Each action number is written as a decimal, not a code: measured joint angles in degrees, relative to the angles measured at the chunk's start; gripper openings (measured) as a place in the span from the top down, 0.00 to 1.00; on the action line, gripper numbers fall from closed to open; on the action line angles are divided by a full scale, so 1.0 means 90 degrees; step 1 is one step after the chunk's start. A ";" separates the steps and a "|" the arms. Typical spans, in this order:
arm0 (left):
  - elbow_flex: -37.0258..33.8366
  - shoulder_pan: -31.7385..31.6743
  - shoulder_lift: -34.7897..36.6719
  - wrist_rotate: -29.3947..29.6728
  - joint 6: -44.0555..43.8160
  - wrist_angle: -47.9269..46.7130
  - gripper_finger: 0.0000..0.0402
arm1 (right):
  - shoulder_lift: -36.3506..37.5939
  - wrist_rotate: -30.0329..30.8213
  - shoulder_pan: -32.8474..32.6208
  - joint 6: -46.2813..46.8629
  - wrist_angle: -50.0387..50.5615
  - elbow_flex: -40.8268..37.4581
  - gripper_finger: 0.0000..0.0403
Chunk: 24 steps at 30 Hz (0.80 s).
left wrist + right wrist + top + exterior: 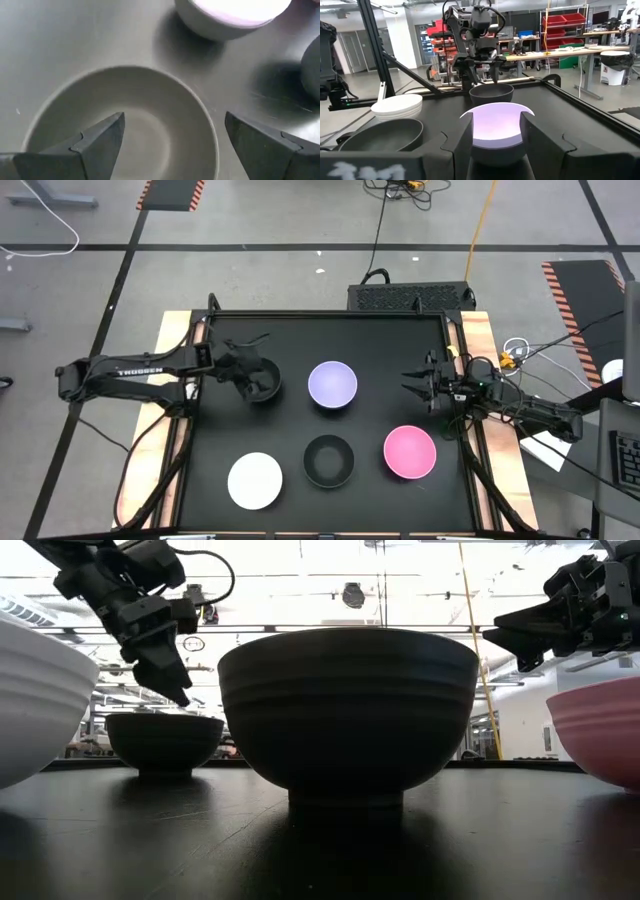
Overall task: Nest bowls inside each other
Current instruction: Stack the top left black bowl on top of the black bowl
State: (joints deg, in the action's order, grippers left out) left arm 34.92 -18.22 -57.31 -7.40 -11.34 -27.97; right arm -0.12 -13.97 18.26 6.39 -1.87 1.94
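Five bowls stand upright on the black table top. One black bowl [265, 388] is at the far left and a lavender bowl [332, 385] at the far middle. A white bowl [254, 480], a second black bowl [329, 461] and a pink bowl [410, 452] stand in the near row. My left gripper [252, 378] is open just above the far-left black bowl [125, 135], with one finger over its hollow and one outside its rim. It touches nothing in the low view [176, 688]. My right gripper [410, 380] is open and empty, raised to the right of the lavender bowl [496, 125].
The table has raised wooden side rails [478, 340] at left and right. A dark box [410, 296] sits behind the far edge. Bare table top [390, 340] lies between the far bowls and the far edge.
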 joint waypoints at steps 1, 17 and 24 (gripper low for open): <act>0.0073 -0.0014 -0.0069 -0.0010 -0.0049 -0.0216 0.13 | 0.0000 0.0004 0.0000 0.0000 -0.0028 -0.0032 0.62; 0.0632 0.0177 -0.1271 0.0034 -0.0090 -0.1004 0.13 | -0.0007 0.0018 0.0000 0.0095 -0.0073 -0.0098 0.62; 0.0831 0.0441 -0.1659 -0.0017 -0.0046 -0.1018 0.13 | -0.0005 0.0018 0.0000 0.0099 -0.0073 -0.0098 0.62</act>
State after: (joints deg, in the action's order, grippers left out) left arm 42.40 -14.25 -72.24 -7.55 -11.75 -37.13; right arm -0.16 -13.80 18.26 7.28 -2.52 1.06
